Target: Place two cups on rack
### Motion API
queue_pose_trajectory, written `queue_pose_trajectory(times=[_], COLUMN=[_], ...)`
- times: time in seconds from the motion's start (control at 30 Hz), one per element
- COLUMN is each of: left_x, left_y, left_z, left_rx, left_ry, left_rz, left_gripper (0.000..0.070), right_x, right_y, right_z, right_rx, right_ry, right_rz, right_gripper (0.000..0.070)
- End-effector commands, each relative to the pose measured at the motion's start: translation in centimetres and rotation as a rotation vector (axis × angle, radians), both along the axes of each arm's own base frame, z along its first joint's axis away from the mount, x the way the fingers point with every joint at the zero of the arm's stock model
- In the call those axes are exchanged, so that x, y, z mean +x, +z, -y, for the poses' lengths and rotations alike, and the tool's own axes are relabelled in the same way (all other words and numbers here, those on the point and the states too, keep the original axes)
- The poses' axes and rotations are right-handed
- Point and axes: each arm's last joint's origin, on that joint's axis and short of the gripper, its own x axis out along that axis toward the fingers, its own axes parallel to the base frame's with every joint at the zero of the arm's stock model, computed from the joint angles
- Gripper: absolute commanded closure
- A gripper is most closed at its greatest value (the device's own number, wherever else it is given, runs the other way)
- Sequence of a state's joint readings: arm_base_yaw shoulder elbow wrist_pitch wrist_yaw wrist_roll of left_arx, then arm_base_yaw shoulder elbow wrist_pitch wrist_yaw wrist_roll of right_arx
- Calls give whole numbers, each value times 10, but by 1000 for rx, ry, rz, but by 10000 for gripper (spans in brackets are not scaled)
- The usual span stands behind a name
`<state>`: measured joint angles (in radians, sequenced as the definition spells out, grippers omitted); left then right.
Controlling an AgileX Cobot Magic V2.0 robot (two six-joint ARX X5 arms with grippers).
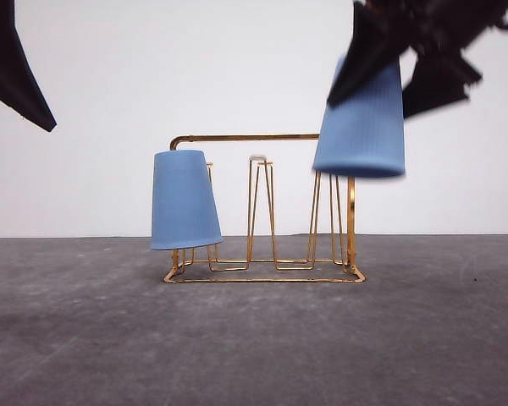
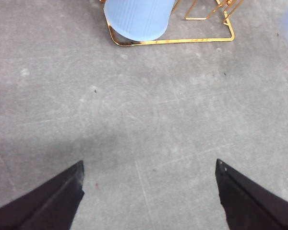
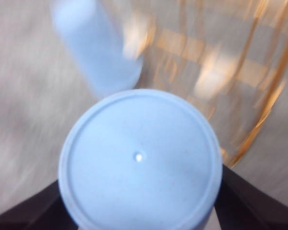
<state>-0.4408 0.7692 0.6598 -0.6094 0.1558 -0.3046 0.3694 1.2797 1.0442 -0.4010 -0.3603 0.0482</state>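
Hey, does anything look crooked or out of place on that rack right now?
The cup on the rack's left end hangs tilted rather than straight. The other cup, upside down in the right gripper, isn't seated on the rack yet.

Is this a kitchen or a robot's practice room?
Probably a practice room: a bare grey tabletop, a plain white backdrop wall, and just a gold wire cup rack with two light blue ribbed plastic cups.

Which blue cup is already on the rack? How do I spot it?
Find the gold wire rack on the grey table. The cup on the rack hangs upside down at its left end. The other cup is up high in the right gripper.
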Motion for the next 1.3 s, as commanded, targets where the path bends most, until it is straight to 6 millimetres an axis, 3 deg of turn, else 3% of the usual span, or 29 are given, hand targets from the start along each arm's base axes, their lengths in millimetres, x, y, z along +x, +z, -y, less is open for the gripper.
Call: queue_pose_trajectory(times=[0.0,0.17,0.37,0.53,0.7,0.9,0.93,1.0,1.07,1.17,1.27], left_x=[1,1,1,1,1,1,1,1,1,1,1], left_y=[2,2,2,2,2,2,2,2,2,2,2], left_z=[1,1,1,1,1,1,1,1,1,0,0], left_rx=[-3,-3,-3,-4,-4,-4,-3,-1,2,6,14], left_ry=[-2,-2,-2,0,0,0,0,4,8,12,22], left_rz=[8,8,8,7,7,7,7,9,10,11,14], left_gripper=[198,198,198,199,199,199,199,199,199,199,199], right_x=[5,13,32,53,70,82,83,84,84,82,74], right_y=[11,26,17,-8,-38,-67,-70,-74,-75,-67,-46], right_z=[-3,-5,-12,-20,-27,-32,-32,-33,-33,-32,-27], right_rx=[-21,-8,-25,-53,-81,-113,-117,-122,-123,-109,-81], right_ry=[4,-36,-42,-35,-28,-23,-23,-22,-22,-32,-66], right_rz=[57,185,251,216,145,67,58,45,43,40,13], right_gripper=[432,431,430,426,308,306,292,195,114,102,103])
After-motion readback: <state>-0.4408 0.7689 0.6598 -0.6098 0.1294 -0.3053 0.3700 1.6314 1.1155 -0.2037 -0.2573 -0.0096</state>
